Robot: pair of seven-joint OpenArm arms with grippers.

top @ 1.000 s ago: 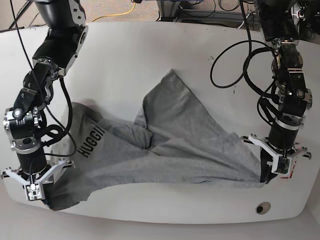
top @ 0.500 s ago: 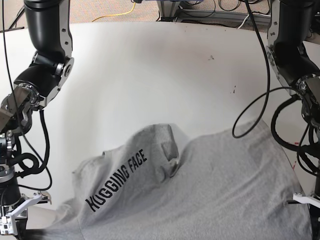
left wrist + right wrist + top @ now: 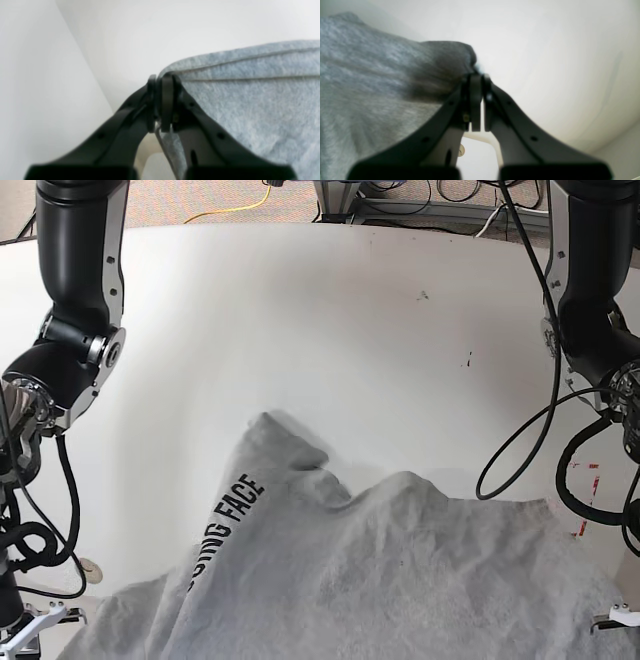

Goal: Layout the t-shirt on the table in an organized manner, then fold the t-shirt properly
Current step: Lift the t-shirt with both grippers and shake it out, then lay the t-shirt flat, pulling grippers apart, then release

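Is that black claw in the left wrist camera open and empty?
No, the left gripper is closed, pinching the hemmed edge of the grey t-shirt between its fingertips.

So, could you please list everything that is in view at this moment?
t-shirt: one, heather grey with dark lettering, spread over the near part of the table, lifted at two edges.
table: one, white, under everything.
red tape marks: a few, near the table's right edge in the base view.
yellow cable: one, on the floor beyond the table.
left gripper: black, shut on the t-shirt's hem.
right gripper: black, shut on the t-shirt.
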